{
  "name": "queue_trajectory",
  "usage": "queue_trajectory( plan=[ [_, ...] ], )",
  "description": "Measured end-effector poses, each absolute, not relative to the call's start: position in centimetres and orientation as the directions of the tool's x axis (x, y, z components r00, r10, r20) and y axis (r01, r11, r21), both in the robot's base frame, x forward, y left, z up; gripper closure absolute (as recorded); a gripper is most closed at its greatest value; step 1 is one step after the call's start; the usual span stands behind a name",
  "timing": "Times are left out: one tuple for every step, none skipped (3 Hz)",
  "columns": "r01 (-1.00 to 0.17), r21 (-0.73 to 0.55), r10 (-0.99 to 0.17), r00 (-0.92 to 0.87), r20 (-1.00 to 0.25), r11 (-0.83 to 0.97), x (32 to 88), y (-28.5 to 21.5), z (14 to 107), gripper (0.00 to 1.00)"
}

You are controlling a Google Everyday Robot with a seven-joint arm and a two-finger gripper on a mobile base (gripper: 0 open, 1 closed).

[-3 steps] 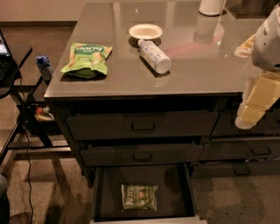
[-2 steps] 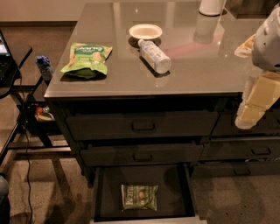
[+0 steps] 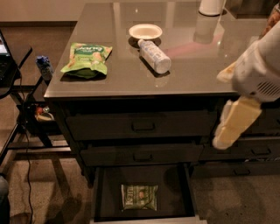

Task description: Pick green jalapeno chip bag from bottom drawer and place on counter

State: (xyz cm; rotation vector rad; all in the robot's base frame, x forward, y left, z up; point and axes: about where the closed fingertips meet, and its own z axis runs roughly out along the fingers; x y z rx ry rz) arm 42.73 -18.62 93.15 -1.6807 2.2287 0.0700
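Observation:
The green jalapeno chip bag (image 3: 139, 197) lies flat in the middle of the open bottom drawer (image 3: 99, 194), a dull olive bag with pale lettering. The grey glossy counter (image 3: 122, 81) tops the dark cabinet. My gripper (image 3: 221, 141) hangs at the right, off the counter's front edge at the height of the upper drawers. It is above and to the right of the bag, well apart from it. The white arm (image 3: 260, 72) above it covers the counter's right corner.
On the counter lie a brighter green bag (image 3: 87, 59), a toppled white bottle (image 3: 154, 56), a pale bowl (image 3: 145, 31) and a white cylinder (image 3: 212, 6). Two shut handled drawers (image 3: 142, 127) sit above the open one. A black side desk (image 3: 13, 59) with cables stands at the left.
My gripper has come down and a little to the left, towards the drawer fronts. The bags, bottle and drawer have not moved.

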Motion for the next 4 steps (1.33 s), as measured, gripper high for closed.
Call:
queue_trajectory(
  plan=[
    [-0.955, -0.082, -0.91, -0.244, -0.336, 0.287, 41.0, -15.6, 88.1, 0.0],
    [-0.955, -0.076, -0.911, -0.249, -0.329, 0.288, 40.7, -15.4, 87.5, 0.0],
    [-0.959, -0.006, -0.906, -0.267, -0.328, 0.285, 39.4, -14.4, 82.8, 0.0],
    [-0.954, 0.076, -0.897, -0.298, -0.327, 0.29, 37.9, -12.5, 75.2, 0.0]
  ],
)
